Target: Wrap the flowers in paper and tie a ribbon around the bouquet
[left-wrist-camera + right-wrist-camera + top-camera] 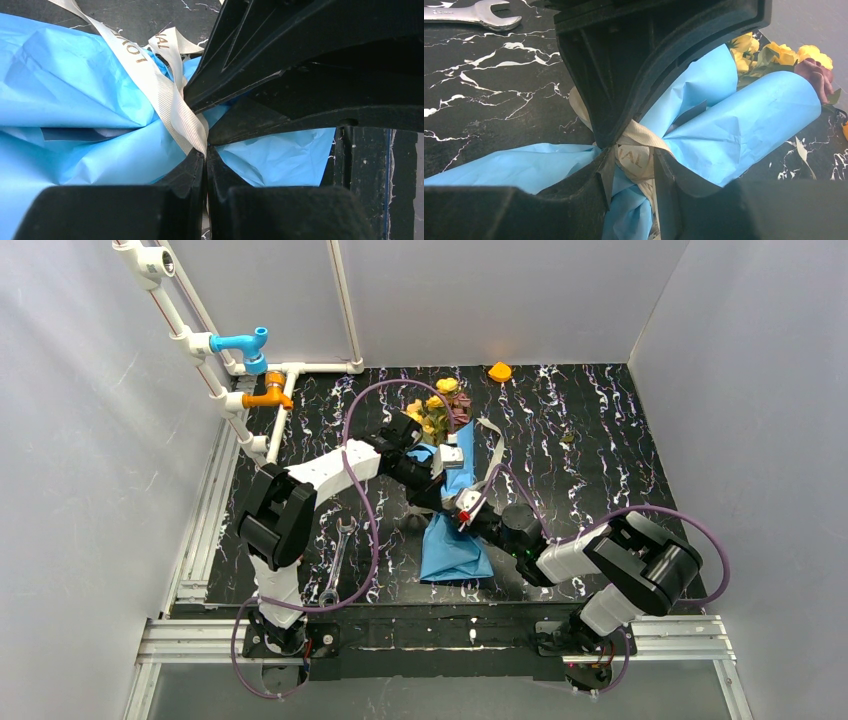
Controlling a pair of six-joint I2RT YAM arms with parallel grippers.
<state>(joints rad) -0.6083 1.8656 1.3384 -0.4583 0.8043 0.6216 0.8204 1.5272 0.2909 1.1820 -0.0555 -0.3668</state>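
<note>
Nearest the arm bases, a metal wrench (335, 558) lies on the black marbled table (600, 440), just left of the flared tail of the light blue paper (455, 550). The paper is rolled into a cone that serves as the wrapper. It narrows to a pinched waist at mid-table, then widens again toward the far side.

Both grippers meet at that waist. The left gripper (205, 150) is clenched, its two fingertips pinching a strand of the beige ribbon (160, 87) that runs up across the crumpled blue sheet. Dark printed letters show on the ribbon. The right gripper (633, 157) is released. Its jaws stand apart on either side of the ribbon band wound round the waist, and a sliver of blue shows between the band and one finger. A loose ribbon end trails to the right of the bouquet (744, 120).

Farther on, the flowers (440, 410) sit inside the cone, with yellow heads and one dusky pink head poking out of its far mouth. The stems are hidden inside.

Beyond them, a small orange object (499, 371) rests by the back wall. At the far left, white pipes carry a blue valve (245, 343) and an orange valve (268, 395).
</note>
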